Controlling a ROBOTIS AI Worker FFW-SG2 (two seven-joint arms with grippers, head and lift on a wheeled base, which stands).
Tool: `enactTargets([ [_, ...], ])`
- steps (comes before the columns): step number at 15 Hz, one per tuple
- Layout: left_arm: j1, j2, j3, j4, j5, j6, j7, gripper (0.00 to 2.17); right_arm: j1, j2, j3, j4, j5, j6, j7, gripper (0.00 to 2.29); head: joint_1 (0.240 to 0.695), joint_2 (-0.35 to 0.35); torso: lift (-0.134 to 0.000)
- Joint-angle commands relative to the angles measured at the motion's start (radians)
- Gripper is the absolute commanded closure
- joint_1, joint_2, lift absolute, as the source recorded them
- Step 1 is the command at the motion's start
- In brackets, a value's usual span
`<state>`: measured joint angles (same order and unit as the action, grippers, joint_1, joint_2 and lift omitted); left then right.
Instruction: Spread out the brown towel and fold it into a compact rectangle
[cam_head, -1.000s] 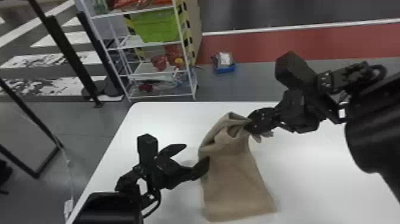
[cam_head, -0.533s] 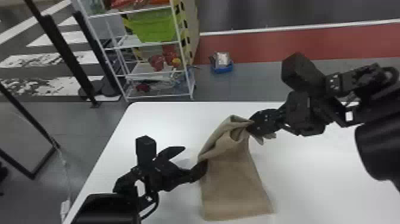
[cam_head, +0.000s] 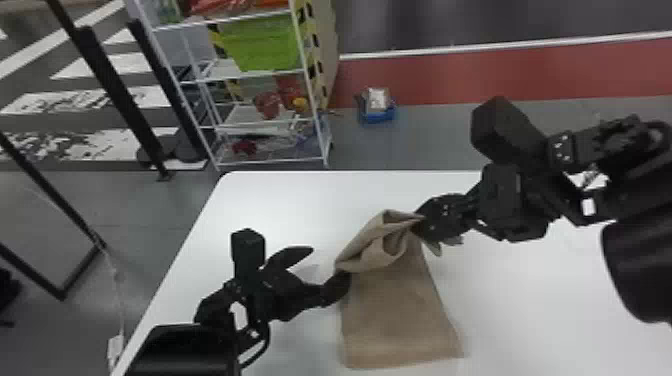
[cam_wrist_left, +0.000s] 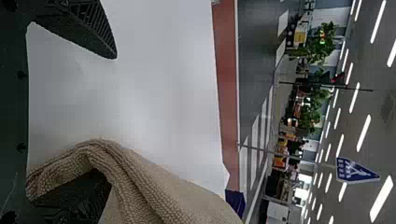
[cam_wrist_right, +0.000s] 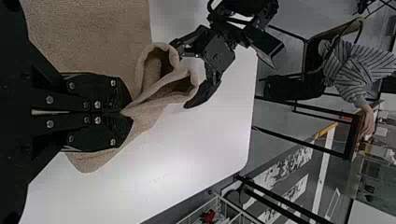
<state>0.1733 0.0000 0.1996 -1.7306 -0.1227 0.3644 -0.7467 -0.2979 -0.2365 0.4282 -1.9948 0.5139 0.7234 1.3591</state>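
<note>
Right claw (cam_wrist_right: 126, 113) pinching the brown towel (cam_head: 400, 320) by its gathered far end, the rest on the white bench (cam_head: 280, 210); left claw (cam_head: 328, 265) gaping, one finger under the fold! Pull now, and that unclamped side could slip, twisting everything crooked.

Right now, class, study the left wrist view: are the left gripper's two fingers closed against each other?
No, the left gripper's fingers stand wide apart, with the white table showing between them.

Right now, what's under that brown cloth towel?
One flat black finger of the left gripper sits under the towel where it's lifted. Its flat part hides whatever lies beneath; a white table shows around it.
</note>
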Motion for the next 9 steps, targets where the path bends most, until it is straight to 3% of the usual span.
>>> enactTargets([
  [1,0.000,-0.003,0.014,0.000,0.002,-0.006,-0.005,0.05,0.025,-0.009,0.034,-0.016,0.020,0.003,0.008,1.66,0.695,0.229,-0.124],
  [4,0.026,-0.003,0.038,-0.012,0.011,-0.021,-0.017,0.05,0.039,-0.035,0.081,-0.030,0.048,0.012,0.008,1.66,0.695,0.245,-0.124],
  [9,0.094,-0.003,0.066,-0.098,0.025,-0.028,-0.056,0.05,0.014,-0.023,0.058,-0.049,0.025,0.028,0.008,1.66,0.695,0.277,-0.124],
])
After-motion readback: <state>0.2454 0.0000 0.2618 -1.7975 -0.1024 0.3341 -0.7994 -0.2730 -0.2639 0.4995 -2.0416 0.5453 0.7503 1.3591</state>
